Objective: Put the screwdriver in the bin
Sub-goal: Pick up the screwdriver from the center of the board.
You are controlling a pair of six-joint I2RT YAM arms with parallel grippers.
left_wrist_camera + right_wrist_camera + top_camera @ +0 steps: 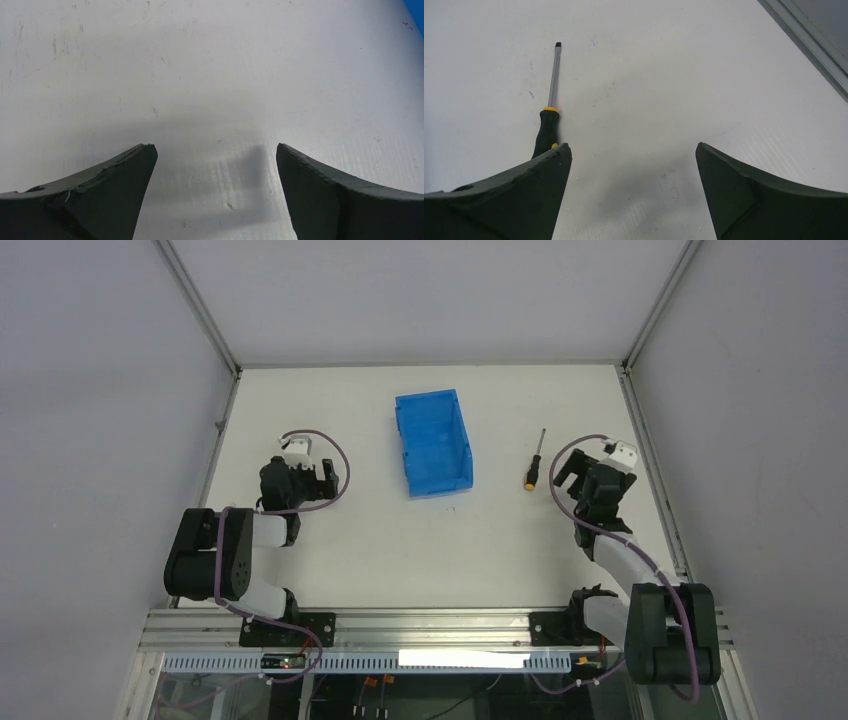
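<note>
The blue bin stands open-topped on the white table at centre back. The screwdriver lies flat to its right, thin shaft pointing away, orange-capped black handle nearest me. In the right wrist view the screwdriver lies ahead left, its handle end hidden behind my left finger. My right gripper is open and empty, just right of the handle; it also shows in the right wrist view. My left gripper is open and empty over bare table left of the bin, also in the left wrist view.
Aluminium frame rails and grey walls border the table on the left, back and right. A rail shows at the top right of the right wrist view. A sliver of the bin shows at the top right of the left wrist view.
</note>
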